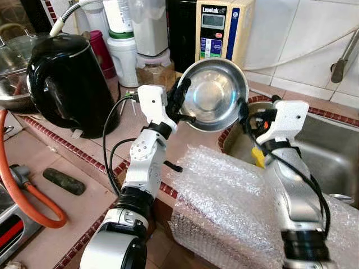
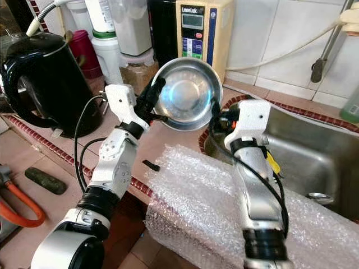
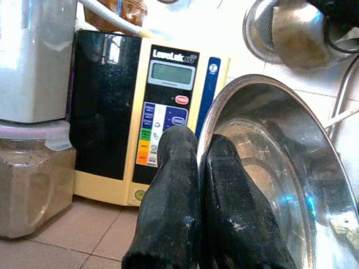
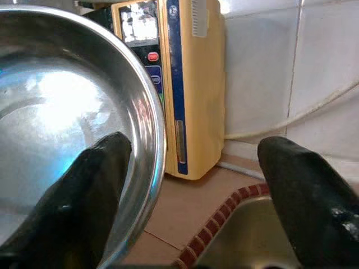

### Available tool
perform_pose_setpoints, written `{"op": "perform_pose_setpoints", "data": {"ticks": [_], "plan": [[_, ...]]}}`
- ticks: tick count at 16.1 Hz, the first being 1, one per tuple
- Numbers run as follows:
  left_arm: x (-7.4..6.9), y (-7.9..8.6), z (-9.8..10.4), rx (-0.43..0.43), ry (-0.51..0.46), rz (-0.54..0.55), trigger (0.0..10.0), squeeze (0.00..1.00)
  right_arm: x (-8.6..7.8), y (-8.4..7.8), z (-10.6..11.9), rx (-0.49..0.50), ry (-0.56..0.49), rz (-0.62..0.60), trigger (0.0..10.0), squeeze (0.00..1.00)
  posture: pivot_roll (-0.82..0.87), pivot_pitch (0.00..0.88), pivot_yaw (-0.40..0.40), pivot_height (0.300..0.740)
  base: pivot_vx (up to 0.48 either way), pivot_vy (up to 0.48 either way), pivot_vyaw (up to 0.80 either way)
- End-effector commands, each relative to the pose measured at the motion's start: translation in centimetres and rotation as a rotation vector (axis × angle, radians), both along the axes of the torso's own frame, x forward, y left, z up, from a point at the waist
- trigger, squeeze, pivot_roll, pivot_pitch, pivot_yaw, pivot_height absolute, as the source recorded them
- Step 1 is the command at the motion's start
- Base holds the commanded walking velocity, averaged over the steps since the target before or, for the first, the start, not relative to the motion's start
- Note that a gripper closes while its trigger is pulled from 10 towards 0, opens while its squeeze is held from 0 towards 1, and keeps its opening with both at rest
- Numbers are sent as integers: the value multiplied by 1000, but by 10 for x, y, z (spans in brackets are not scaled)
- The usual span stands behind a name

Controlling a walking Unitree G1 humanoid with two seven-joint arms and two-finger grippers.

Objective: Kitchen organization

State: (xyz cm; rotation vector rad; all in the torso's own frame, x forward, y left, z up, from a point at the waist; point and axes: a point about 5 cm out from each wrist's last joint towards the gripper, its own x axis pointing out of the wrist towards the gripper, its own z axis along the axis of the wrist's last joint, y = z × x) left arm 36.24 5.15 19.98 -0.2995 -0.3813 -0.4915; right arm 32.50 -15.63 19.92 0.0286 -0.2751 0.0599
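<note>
Tiled counter; left gripper (image 3: 199, 162) pinching steel bowl (image 1: 216, 95) rim, bowl empty; right gripper (image 4: 196, 196) fingers spread

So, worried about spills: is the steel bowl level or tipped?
Tipped. The steel bowl stands on edge, its empty inside facing the camera, the left gripper pinching its rim.

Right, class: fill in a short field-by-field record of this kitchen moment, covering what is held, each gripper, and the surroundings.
held item: steel bowl, tilted on edge above the counter
left gripper: fingers pinched on the bowl's rim
right gripper: open, one finger inside the bowl's rim, the other clear of it
behind the bowl: yellow water unit
robot's left: black kettle
robot's right: sink
foreground: bubble wrap
</note>
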Motion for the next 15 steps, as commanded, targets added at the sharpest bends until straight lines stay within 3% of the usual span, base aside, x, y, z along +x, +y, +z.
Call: {"op": "perform_pose_setpoints", "data": {"ticks": [1, 7, 15], "plan": [[-4, -8, 1, -35, -2, -30, 0, 0, 3, 3, 3, 22, -9, 12, 0, 0, -55, 0, 59, 740, 0, 0, 0], [-5, -11, 1, -31, -8, -47, 0, 0, 7, 19, 3, 100, 4, 92, 0, 0, -57, 0, 58, 740, 0, 0, 0], [-6, -12, 1, -23, -11, -63, 0, 0, 5, 9, -2, 176, 29, 63, 0, 0, -62, 0, 68, 740, 0, 0, 0]]}}
